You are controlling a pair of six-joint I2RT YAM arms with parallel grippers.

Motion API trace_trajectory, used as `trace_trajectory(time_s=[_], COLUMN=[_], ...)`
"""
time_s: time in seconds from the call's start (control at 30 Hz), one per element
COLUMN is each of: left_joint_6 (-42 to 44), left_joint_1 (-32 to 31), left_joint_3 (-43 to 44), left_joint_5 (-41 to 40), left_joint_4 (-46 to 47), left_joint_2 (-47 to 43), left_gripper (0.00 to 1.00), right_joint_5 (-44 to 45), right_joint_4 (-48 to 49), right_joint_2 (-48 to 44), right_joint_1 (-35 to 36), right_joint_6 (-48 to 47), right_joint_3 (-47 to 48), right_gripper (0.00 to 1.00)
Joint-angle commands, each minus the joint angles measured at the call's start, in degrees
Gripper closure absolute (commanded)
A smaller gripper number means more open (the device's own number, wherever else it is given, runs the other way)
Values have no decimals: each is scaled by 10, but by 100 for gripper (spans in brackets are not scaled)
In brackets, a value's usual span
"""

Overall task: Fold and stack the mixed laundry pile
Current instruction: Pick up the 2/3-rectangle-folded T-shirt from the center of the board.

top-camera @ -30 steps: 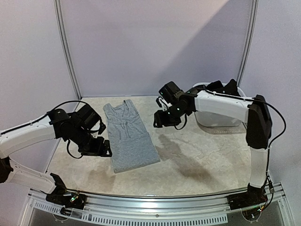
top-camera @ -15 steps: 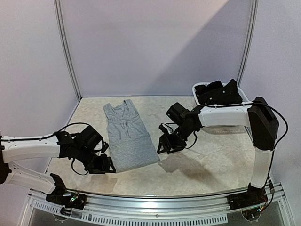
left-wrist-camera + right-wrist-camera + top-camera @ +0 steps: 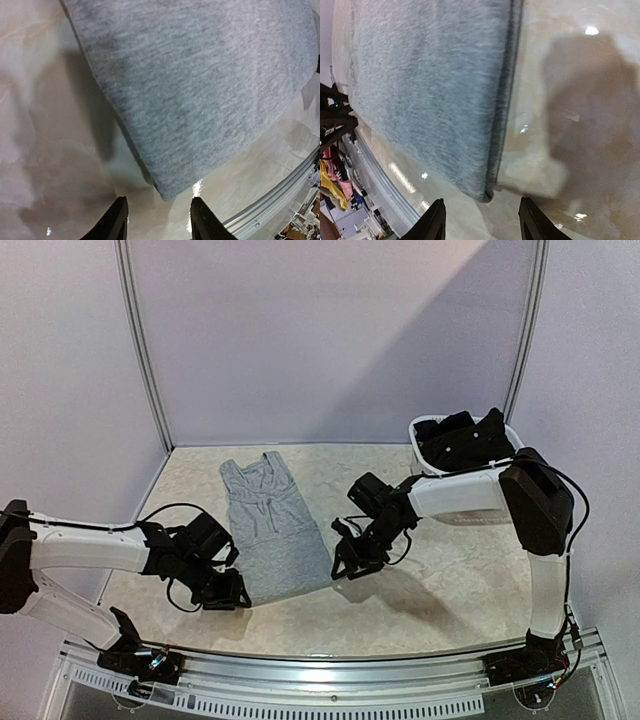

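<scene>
A light grey sleeveless top point(image 3: 270, 525) lies flat on the table, straps toward the back. My left gripper point(image 3: 236, 596) is low at its near left corner. In the left wrist view that corner point(image 3: 167, 190) lies just ahead of the open left gripper point(image 3: 159, 225), with nothing between the fingers. My right gripper point(image 3: 343, 566) is down at the near right corner. In the right wrist view the hemmed corner point(image 3: 485, 192) sits just in front of the open right gripper point(image 3: 482, 220). A black garment point(image 3: 465, 440) fills the basket.
The white laundry basket point(image 3: 414, 440) stands at the back right of the marbled table point(image 3: 440, 580). A metal rail point(image 3: 330, 665) runs along the near edge, on the near side of both grippers. Grey walls close off the back and sides.
Both arms have come down and toward the near edge. The left gripper slid to the top's near left corner and narrowed. The right gripper dropped from mid-air to the near right corner.
</scene>
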Motion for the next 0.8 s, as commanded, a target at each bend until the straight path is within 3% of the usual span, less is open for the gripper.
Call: trace_trajectory(time_s=[0.0, 0.3, 0.6, 0.77], left_joint_6=[5, 7, 5, 2], left_joint_1=[-7, -7, -8, -15], left_joint_3=[0, 10, 32, 45], left_joint_5=[-10, -12, -9, -12], left_joint_4=[15, 20, 22, -4], left_joint_2=[31, 72, 87, 67], left_gripper=[59, 71, 100, 100], right_joint_5=[-20, -28, -62, -42], right_joint_4=[13, 19, 64, 51], right_joint_2=[33, 63, 59, 38], right_joint_1=[3, 3, 2, 3], right_joint_6=[-9, -7, 19, 36], right_joint_3=[14, 17, -10, -12], right_gripper=[52, 72, 97, 100])
